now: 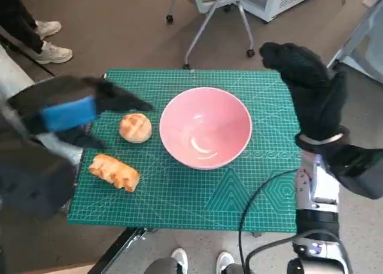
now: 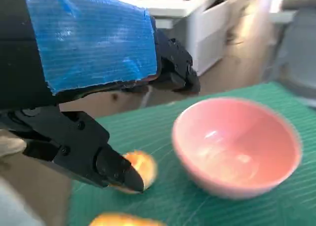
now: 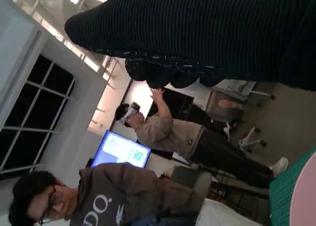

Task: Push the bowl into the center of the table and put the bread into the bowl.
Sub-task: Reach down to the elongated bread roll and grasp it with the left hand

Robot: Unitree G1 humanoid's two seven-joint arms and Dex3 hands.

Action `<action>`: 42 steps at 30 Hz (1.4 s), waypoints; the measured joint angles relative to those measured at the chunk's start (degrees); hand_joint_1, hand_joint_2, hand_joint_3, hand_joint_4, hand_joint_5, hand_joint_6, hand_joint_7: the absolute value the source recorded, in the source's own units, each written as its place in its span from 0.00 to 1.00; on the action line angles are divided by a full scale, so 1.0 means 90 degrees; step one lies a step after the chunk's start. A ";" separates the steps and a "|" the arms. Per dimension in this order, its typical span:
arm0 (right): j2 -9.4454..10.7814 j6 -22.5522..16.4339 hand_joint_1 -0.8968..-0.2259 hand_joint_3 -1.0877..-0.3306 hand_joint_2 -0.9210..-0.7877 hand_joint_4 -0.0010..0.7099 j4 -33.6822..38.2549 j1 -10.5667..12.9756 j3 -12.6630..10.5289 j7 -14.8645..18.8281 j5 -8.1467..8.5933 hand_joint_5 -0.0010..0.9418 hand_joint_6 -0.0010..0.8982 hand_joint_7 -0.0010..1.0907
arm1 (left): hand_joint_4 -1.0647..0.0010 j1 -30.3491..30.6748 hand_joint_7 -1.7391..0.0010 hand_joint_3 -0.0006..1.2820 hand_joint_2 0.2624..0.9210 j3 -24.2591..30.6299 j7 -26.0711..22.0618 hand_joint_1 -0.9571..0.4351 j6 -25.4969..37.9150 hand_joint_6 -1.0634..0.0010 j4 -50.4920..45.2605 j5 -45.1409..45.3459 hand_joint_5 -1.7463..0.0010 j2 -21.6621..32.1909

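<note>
My blue-taped left hand (image 1: 72, 113) hovers empty, fingers apart, just beside the round golden bread bun (image 1: 135, 128), nearer than my right; the glossy pink bowl (image 1: 205, 135) lies beyond.

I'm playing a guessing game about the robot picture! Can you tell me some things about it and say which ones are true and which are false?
1. The pink bowl is empty. True.
2. The round bread is inside the bowl. False: it lies on the green mat, beside the bowl.
3. There are two breads on the mat. True: the round one and a long bread.
4. The left robot hand holds the long bread. False: it holds nothing and is up over the mat near the round bread.
5. The right robot hand is touching the bowl. False: it is raised off to the bowl's side.
</note>
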 measured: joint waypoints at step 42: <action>0.0040 0.0178 0.31 0.40 0.00 0.23 0.0236 -0.0158 0.0029 0.0303 0.0233 0.00 0.00 0.45 | 0.87 0.1509 0.99 0.00 0.60 -0.1213 0.0923 0.51 0.0140 0.77 0.0989 0.0848 1.00 -0.0375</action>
